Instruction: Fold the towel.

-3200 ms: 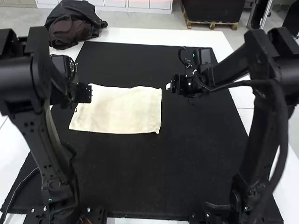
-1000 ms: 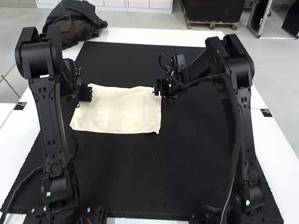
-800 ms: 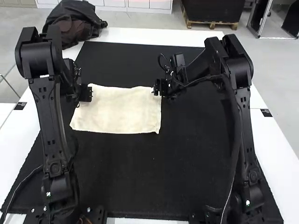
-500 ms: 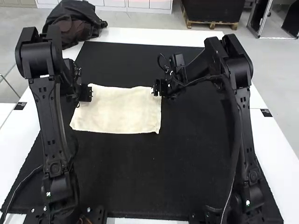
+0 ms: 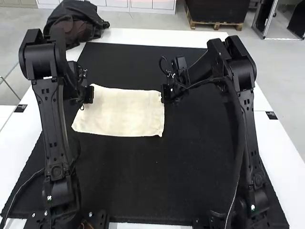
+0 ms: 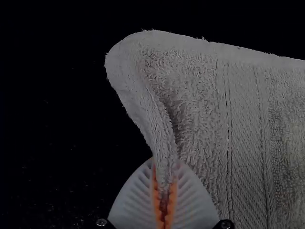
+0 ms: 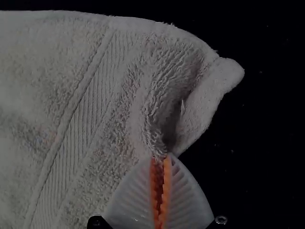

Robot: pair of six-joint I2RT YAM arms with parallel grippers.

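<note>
jaws of left gripper (image 6: 166,164) and right gripper (image 7: 161,157) pinch the towel (image 5: 125,114) near its far corners, likely for an even fold; it lies left of centre on a black mat (image 5: 143,181).

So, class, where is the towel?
In the high view, the towel lies left of centre on the mat, its far corners at the left gripper and right gripper.

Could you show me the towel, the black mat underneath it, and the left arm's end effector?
Towel (image 5: 124,112): high view, middle of the cloth.
Black mat (image 5: 138,176): high view, bare part nearer the arms' bases.
Left end effector (image 6: 165,163): left wrist view, between its fingertips.
</note>
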